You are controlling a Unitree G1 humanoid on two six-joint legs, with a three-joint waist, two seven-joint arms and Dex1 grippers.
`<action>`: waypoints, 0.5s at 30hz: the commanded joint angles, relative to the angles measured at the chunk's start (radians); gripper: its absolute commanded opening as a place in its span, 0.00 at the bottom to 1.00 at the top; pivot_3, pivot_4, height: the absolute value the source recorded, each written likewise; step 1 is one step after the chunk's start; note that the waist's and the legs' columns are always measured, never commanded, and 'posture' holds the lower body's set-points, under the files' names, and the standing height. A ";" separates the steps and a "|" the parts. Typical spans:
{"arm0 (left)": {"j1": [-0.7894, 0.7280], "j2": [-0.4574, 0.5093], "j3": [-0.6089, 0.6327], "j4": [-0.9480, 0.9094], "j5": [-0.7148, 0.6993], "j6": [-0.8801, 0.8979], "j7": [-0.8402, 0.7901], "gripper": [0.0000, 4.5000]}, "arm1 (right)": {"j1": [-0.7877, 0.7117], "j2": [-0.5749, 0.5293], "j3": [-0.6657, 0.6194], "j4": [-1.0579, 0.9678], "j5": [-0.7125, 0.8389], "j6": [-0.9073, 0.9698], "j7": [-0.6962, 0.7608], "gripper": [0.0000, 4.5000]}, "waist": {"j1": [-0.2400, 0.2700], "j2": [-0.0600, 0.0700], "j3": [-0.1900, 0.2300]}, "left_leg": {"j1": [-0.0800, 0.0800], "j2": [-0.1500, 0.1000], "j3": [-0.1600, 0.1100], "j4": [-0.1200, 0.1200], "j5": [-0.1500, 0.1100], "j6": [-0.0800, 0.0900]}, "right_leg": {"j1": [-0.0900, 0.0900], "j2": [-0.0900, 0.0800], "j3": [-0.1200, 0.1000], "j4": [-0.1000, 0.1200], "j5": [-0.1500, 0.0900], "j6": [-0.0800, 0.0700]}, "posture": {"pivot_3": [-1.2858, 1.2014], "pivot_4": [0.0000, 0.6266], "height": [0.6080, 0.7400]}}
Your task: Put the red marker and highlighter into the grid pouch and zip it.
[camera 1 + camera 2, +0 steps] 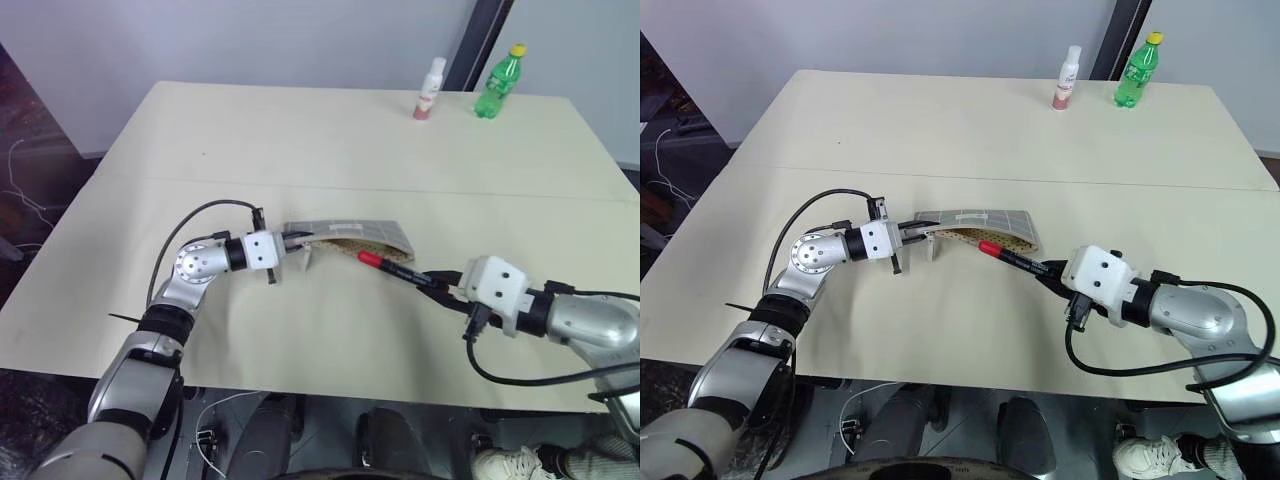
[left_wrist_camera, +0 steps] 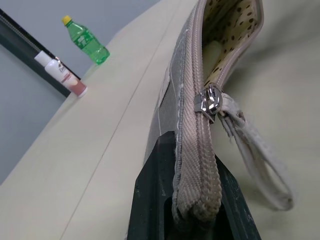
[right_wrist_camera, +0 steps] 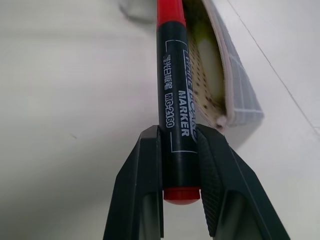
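Two grippers are busy around the grid pouch [image 1: 350, 237] right now, which sits roughly mid-table [image 1: 330, 140]. The left gripper [image 1: 297, 239] has its fingers pinched tight on the pouch's zipper end — in the left wrist view you can see the fabric edge squeezed between the black fingers [image 2: 155, 200], with the metal zipper pull [image 2: 210, 100] and its pale loop just past them. That end is lifted a bit and the pouch gapes open along its top, showing a dotted lining.

The right gripper [image 1: 432, 279] is closed on the red marker [image 1: 385, 265], gripping it near its back end so the red tip end points toward the pouch's open mouth. From the right wrist view the marker's front runs right up alongside the opening — can't tell whether the tip is actually past the edge or just touching it.

The highlighter [image 3: 207, 65] is already lying inside the pouch, pale yellow against the lining.

Way beyond the pouch, at the table's far edge, stand a green bottle [image 1: 497, 82] and a small white bottle [image 1: 431, 89], close to each other.
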 commanded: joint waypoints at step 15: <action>0.008 -0.051 -0.062 -0.216 -0.004 0.086 -0.035 0.00 | -0.392 0.118 0.330 0.165 -0.330 -0.027 -0.066 0.09 | 0.002 0.000 0.000 | 0.000 0.000 0.000 -0.001 0.000 0.000 | -0.001 0.001 0.000 0.000 0.000 0.000 | 0.52 0.24 1.00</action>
